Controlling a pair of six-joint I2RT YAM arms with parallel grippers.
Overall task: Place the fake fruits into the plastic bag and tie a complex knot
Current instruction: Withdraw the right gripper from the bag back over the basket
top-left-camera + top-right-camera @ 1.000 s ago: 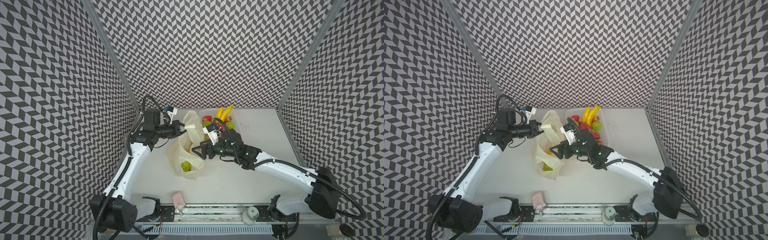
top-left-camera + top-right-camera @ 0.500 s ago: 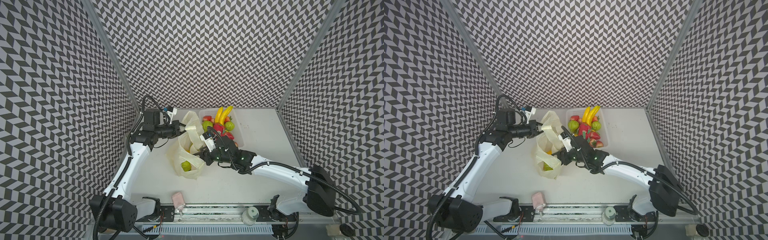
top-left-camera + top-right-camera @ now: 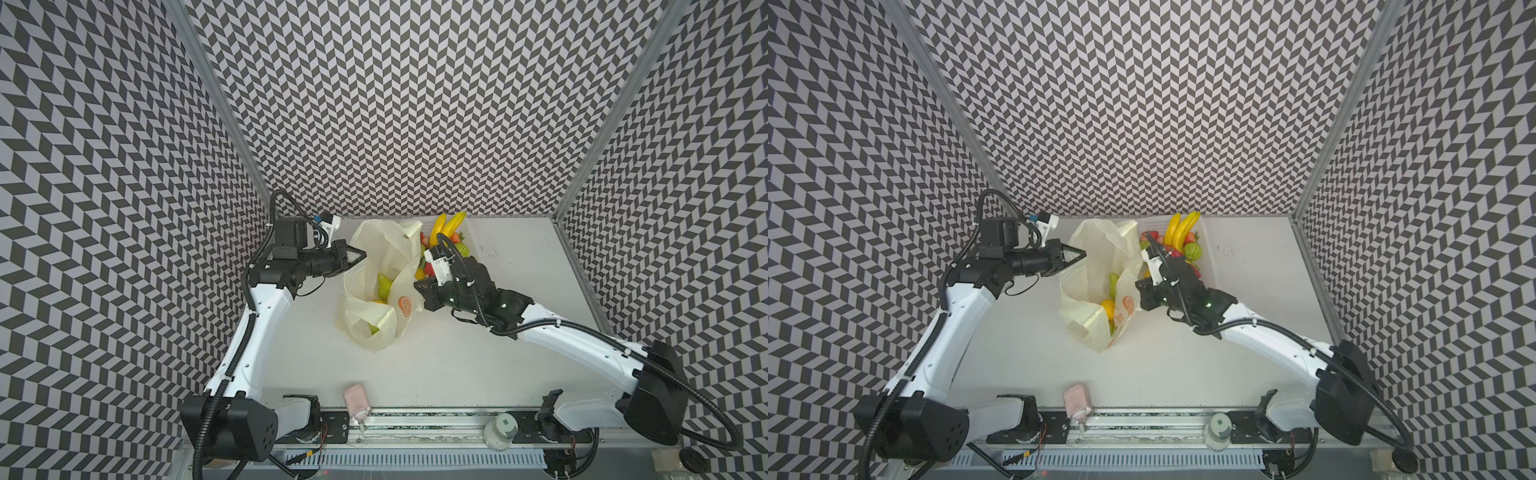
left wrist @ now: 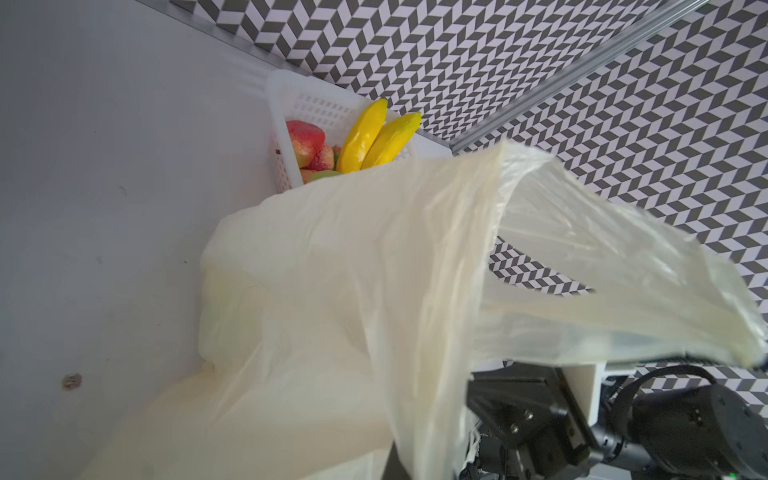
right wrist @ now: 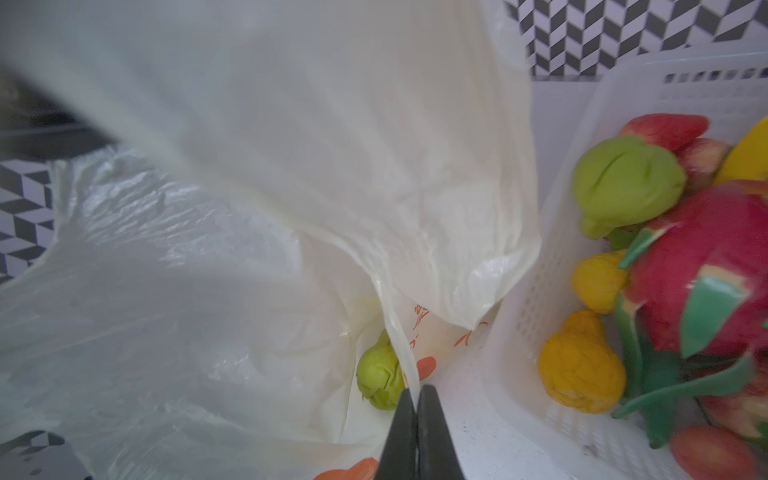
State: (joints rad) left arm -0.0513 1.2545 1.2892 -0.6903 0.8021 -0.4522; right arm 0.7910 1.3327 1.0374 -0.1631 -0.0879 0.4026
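Right claw: clenched, pinching a thin fold of the plastic bag at its rim, just beside the white basket. Left claw: clenched on the opposite handle, holding it raised. Bag stands mid-table, mouth spread, with a few fake fruits inside; most lie in the basket. Risk: the pinch is slim. If the arms pull apart, the film may slip or tear and the mouth collapse. The bag could also tip and spill fruit.

Left: reaching toward centre, elbow raised, forearm level, left gripper closed on the bag edge. Right: stretched low and forward, wrist turned inward, right gripper with fingers pressed together on a bag strip.
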